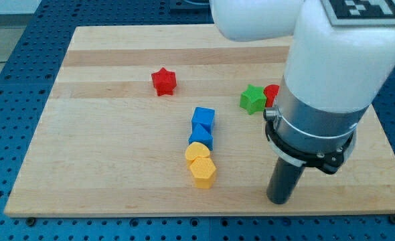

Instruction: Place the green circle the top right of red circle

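Observation:
No green circle shows in the camera view; the arm's white body hides part of the board at the view's right. A red block (pixel 272 94), half hidden by the arm so its shape cannot be made out, touches the right side of a green star (pixel 252 99). My tip (pixel 278 201) rests on the board near its bottom edge, well below these two blocks and to the right of the yellow blocks, touching none.
A red star (pixel 163 81) lies toward the top left. Two blue blocks (pixel 203 118) (pixel 201 137) and two yellow blocks (pixel 197 152) (pixel 203 172) form a close column in the middle. The wooden board (pixel 104 161) sits on a blue perforated table.

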{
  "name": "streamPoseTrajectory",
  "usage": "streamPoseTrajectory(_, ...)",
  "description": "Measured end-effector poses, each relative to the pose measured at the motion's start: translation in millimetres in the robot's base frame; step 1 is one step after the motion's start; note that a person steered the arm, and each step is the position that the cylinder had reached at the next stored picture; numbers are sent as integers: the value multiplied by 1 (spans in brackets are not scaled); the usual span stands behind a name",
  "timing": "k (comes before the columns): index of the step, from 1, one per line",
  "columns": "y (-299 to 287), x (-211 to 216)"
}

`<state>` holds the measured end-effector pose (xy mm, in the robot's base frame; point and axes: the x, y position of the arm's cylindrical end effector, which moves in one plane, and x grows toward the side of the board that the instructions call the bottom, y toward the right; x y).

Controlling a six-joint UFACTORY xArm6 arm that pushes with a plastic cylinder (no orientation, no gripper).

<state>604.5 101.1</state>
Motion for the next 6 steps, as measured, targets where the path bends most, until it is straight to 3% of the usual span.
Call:
streamPoseTrajectory(2,28,1)
streamPoseTrajectory(6,48,-141)
